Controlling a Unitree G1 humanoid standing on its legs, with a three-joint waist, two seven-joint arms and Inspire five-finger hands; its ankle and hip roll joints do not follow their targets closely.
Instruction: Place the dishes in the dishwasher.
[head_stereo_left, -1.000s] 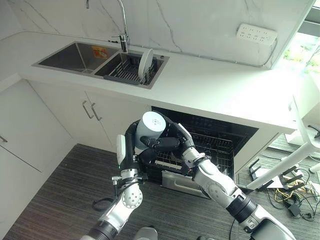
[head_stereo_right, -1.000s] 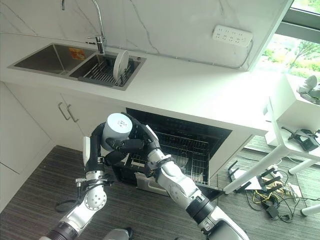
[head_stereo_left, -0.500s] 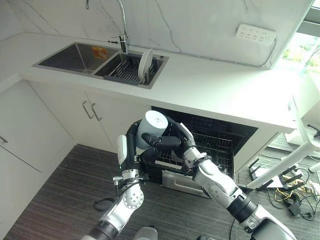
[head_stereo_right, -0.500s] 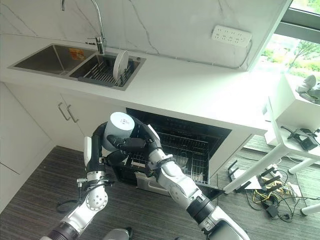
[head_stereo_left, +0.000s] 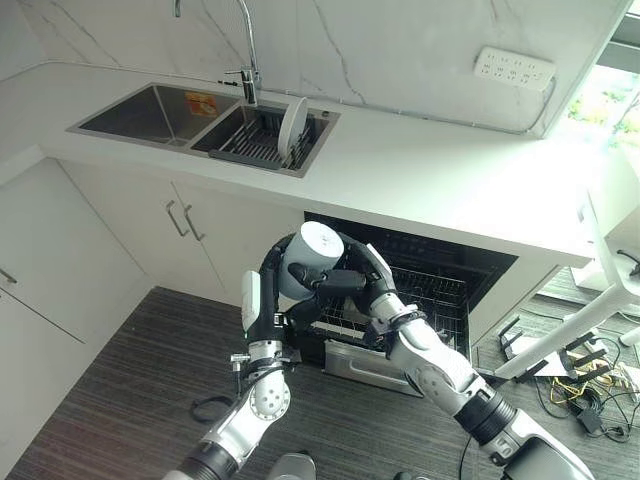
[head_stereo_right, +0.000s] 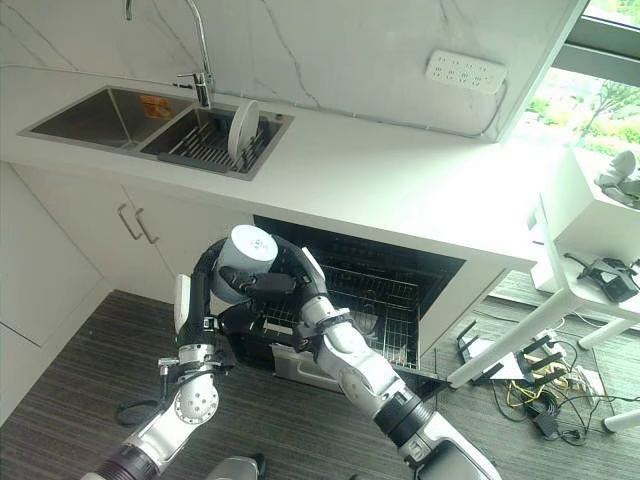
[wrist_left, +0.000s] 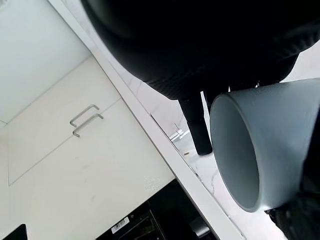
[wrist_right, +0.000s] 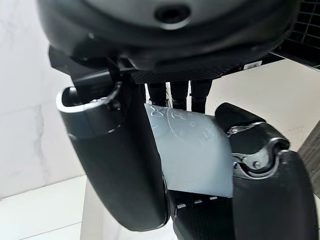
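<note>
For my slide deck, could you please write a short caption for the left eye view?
Both hands, left and right, grip a pale cup before the open dishwasher.

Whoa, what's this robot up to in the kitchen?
It is loading a dishwasher. Both robot hands, left and right, are wrapped around a pale cup, held in the air in front of the open dishwasher. One white plate stands in the rack in the sink on the counter.
</note>
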